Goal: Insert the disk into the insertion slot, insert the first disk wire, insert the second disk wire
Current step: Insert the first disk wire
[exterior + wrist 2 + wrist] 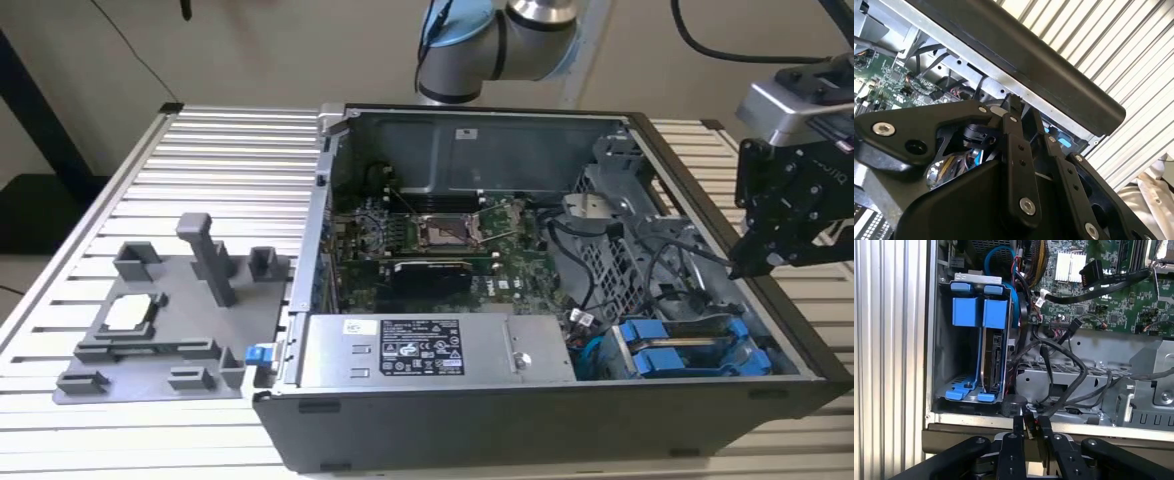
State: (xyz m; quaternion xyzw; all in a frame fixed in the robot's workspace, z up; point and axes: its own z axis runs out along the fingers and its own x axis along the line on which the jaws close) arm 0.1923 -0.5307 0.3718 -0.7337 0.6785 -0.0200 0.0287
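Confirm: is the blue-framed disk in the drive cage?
Yes, the blue-framed disk stands on edge inside the grey drive cage.

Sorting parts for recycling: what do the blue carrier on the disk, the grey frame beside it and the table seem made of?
The blue carrier on the disk looks like moulded plastic: uniform colour, matte. The grey frame seems bare sheet metal: dull sheen, folded edges, punched holes. The table is ribbed and silvery, probably aluminium.

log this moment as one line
disk: seated in drive cage | gripper: at case rim, by black cables | grip: unclear
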